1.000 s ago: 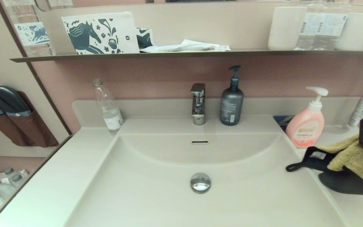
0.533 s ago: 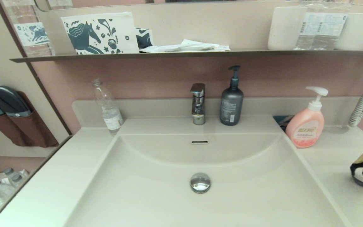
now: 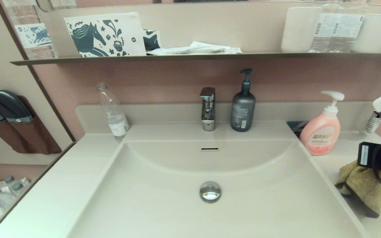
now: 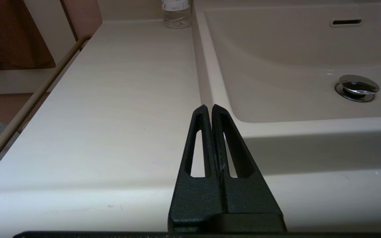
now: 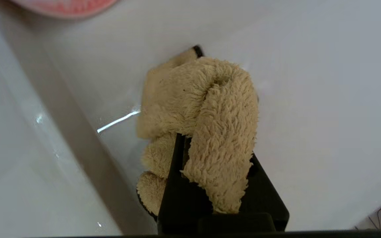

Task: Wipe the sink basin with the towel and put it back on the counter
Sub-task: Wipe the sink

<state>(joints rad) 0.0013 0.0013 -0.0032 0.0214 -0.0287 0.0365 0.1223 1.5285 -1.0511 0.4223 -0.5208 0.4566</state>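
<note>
Right end effector point(image 5: 190, 145) clenches the towel point(image 5: 203, 109), which hangs bunched from it onto the counter point(image 5: 309, 99).

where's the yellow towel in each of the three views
Head view: the towel hangs bunched at the far right, over the counter, under the right gripper.
Left wrist view: not in it.
Right wrist view: the towel fills the centre, pinched in the right gripper.
Shared landmark: the pink soap bottle, only its base showing in the right wrist view.
</note>
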